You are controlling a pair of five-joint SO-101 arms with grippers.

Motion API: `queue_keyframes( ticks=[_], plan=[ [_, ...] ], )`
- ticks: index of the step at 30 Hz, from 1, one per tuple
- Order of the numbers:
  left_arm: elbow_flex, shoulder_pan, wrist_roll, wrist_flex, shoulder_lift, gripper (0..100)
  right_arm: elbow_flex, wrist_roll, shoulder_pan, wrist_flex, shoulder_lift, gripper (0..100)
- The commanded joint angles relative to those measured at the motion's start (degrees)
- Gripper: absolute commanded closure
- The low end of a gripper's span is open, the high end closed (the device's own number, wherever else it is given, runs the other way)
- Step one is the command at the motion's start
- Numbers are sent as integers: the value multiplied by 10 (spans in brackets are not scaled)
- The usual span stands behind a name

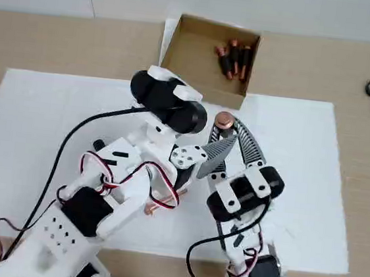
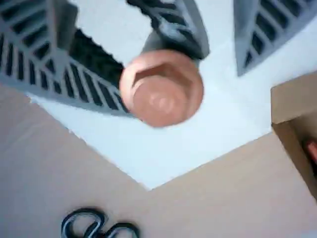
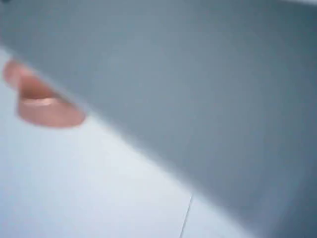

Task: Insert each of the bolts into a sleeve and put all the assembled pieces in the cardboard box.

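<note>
Just in front of the cardboard box [image 1: 187, 53], one bolt [image 1: 224, 121] is held up off the counter [image 1: 63, 40], right where the left tool [image 1: 214, 148] and the right tool [image 1: 234, 127] meet. The right tool is clenched on it. Its round head is turned up, so its long axis is judged to run up and down, and the box lies just past it, about as near to one arm as the other. One bolt in the air, three or four done pieces [image 1: 233, 57] in the box, one copper piece [image 1: 148, 207] under the left arm and two tools are counted.
</note>
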Motion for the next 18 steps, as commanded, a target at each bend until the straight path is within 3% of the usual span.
queue_keyframes(
  ticks=[1,7,10,18],
  plan=[
    [-29,-4,-1,-69,-9,793,-5,5,0,-10,-10,995],
    [-32,-21,-3,-200,-9,900,-6,5,0,37,-11,995],
    [-54,-44,-3,-204,-9,989,-6,5,0,45,-11,995],
    [2,-121,-4,-200,-132,994,-5,4,11,95,-7,995]
  ],
)
